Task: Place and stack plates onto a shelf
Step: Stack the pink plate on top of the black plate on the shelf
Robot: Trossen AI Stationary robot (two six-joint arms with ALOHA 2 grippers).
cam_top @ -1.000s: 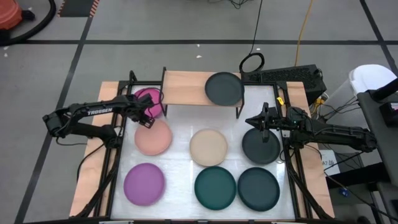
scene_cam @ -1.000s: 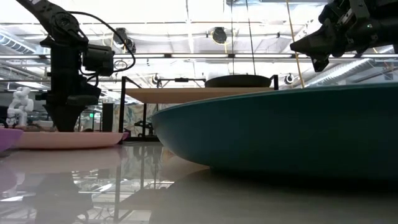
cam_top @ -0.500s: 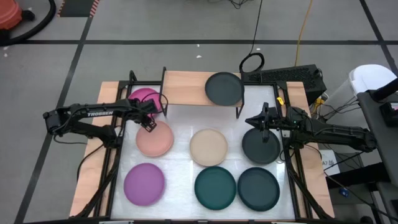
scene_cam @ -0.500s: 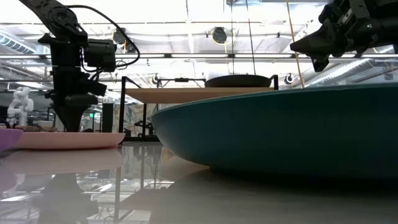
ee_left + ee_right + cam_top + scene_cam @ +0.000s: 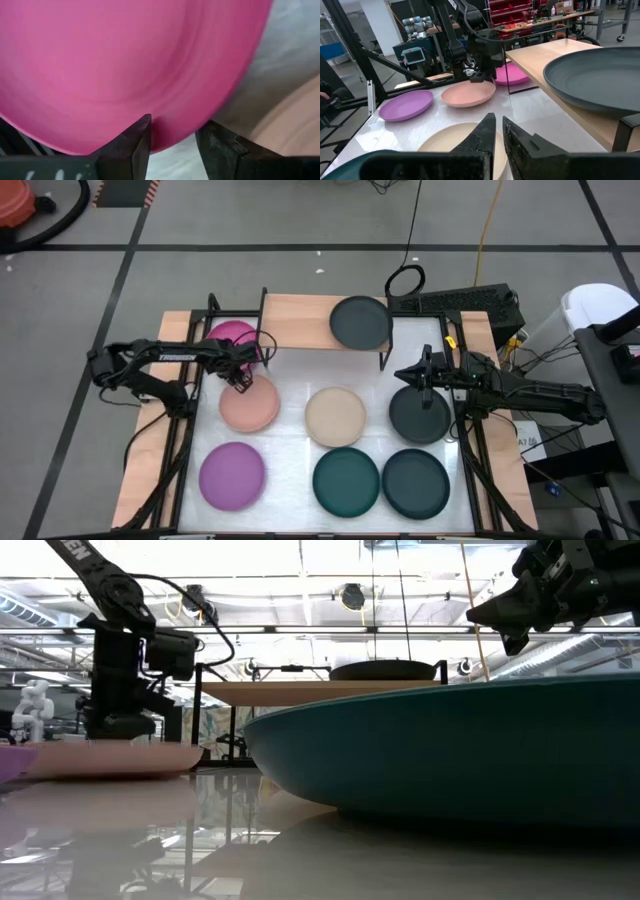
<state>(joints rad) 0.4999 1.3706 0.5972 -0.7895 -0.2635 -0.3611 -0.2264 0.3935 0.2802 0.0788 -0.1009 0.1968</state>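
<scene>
The shelf (image 5: pixel 305 320) stands at the table's far side with a charcoal plate (image 5: pixel 360 322) lying on its right half. A magenta plate (image 5: pixel 232 338) lies on the table left of the shelf. My left gripper (image 5: pixel 240 377) is open and low, pointing down over that plate's near rim (image 5: pixel 172 142), just beyond the salmon plate (image 5: pixel 248 404). One finger (image 5: pixel 132 142) shows over the magenta plate, the other (image 5: pixel 220 147) off it. My right gripper (image 5: pixel 415 375) is shut and hangs raised (image 5: pixel 503 625) above the far rim of a charcoal plate (image 5: pixel 420 415). My left gripper stands astride the magenta plate's near rim from above, one finger over the plate and one over the table beside it. Whether either finger touches the plate, I cannot tell.
A beige plate (image 5: pixel 335 417) lies mid-table. Along the near edge lie a purple plate (image 5: pixel 232 475), a teal plate (image 5: pixel 346 482) and a darker plate (image 5: pixel 416 482). The shelf's left half is bare board. A black rail (image 5: pixel 213 310) stands at the far left.
My left gripper has sunk toward the table between the magenta and salmon plates and shifted a little toward the table's right; its arm has drawn in behind it. The magenta and salmon plates have shifted slightly; the right arm and all other plates have kept still.
</scene>
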